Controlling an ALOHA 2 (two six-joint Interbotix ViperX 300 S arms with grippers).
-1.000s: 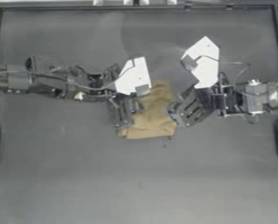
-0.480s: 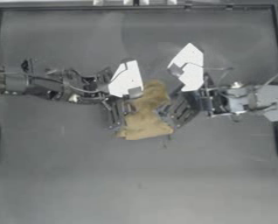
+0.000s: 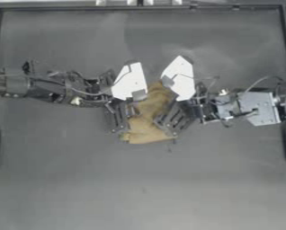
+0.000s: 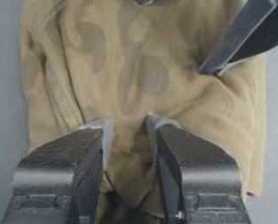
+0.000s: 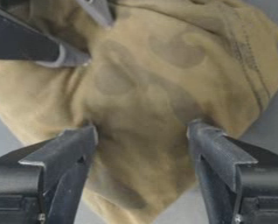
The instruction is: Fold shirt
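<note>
Both arms' white wrist housings cover most of the bunched tan blotchy cloth shirt (image 3: 146, 122) from above; its neckband's buried somewhere.

Tan blotch-patterned shirt (image 3: 146, 120), bunched small at table centre
</note>
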